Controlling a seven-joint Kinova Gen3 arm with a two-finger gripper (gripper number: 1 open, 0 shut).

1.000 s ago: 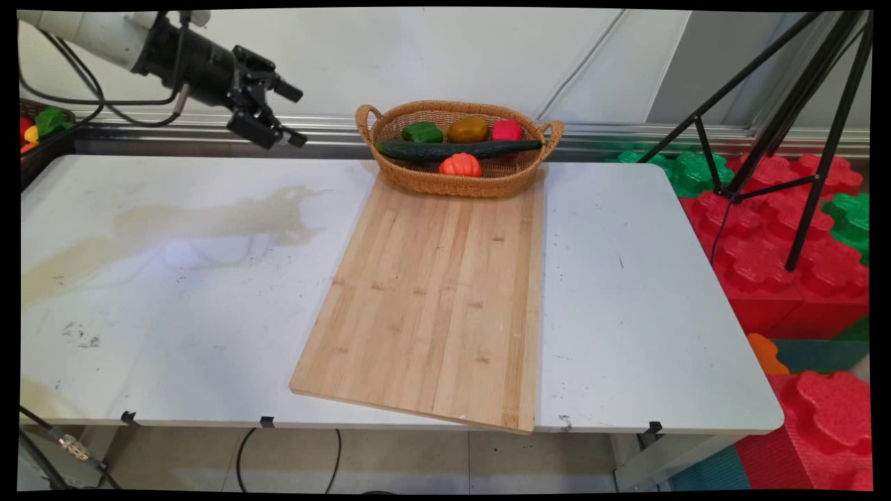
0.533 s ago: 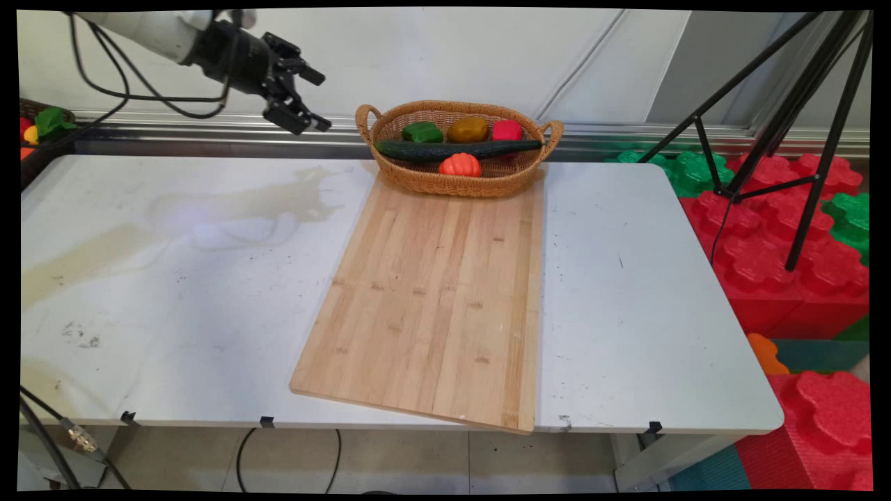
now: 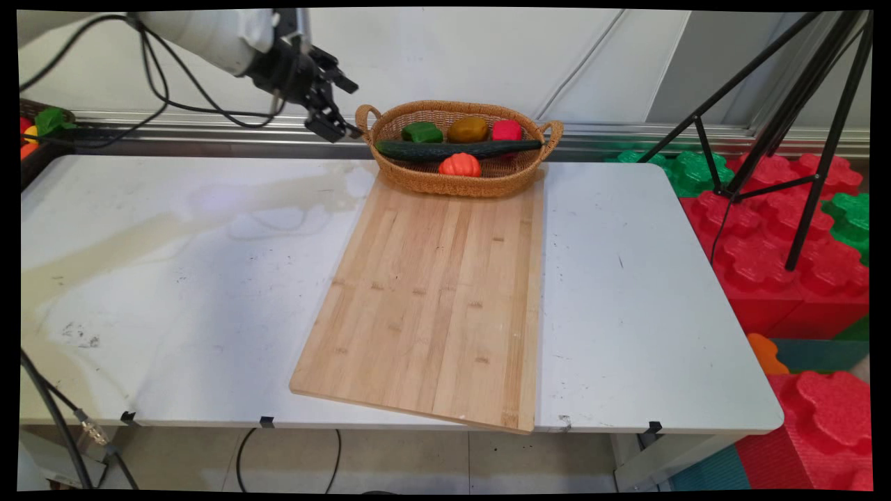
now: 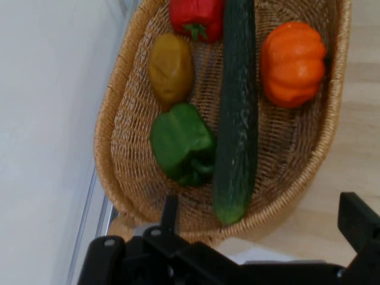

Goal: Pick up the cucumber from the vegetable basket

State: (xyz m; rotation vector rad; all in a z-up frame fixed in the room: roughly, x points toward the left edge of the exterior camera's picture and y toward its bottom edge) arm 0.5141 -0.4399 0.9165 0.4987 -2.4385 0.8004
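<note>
My gripper (image 3: 343, 106) hangs open and empty above the table's far edge, just left of the wicker basket's (image 3: 445, 186) left handle. The basket stands at the far end of a bamboo cutting board (image 3: 438, 299). In it lie a long cucumber (image 3: 459, 149), a green pepper (image 3: 422, 132), a brown potato (image 3: 468, 129), a red pepper (image 3: 507, 130) and an orange pumpkin (image 3: 459, 165). The hand view looks straight into the basket (image 4: 113, 148): green pepper (image 4: 181, 142), cucumber (image 4: 236, 113), potato (image 4: 171, 68), pumpkin (image 4: 293, 62), red pepper (image 4: 197, 15). The gripper (image 4: 228, 240) shows spread wide.
The white table (image 3: 174, 278) spreads left and right of the board. A black tripod (image 3: 786, 139) stands at the right over red and green foam blocks (image 3: 766, 229). A box of toy vegetables (image 3: 42, 125) sits off the far left corner. Black cables hang from the arm.
The arm has swung to the right along the table's far edge, bringing the gripper from the far left up beside the basket's left handle. Its fingers have stayed open.
</note>
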